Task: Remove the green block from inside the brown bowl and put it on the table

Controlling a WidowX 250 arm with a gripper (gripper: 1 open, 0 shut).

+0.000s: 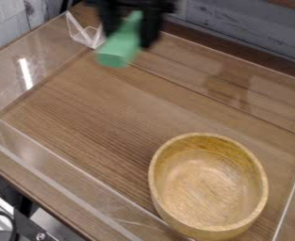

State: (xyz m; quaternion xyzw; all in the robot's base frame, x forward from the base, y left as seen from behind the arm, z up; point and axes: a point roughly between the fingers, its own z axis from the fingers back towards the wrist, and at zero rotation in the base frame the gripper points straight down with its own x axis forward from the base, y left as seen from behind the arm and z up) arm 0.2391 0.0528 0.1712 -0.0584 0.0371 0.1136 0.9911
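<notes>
We find the fingers (108,21) closed on the green block (122,49), which hangs between them, its upper end hidden in the grip. The gripper (127,28) sits at the top edge of the camera view and is blurred, so we cannot make out finer detail of the dark jaws. The block is in the air above the far left part of the table (112,113), clear of the surface. The brown bowl (213,184) stands well apart at the near right, holding nothing. A low clear acrylic wall (49,169) borders the tabletop.
</notes>
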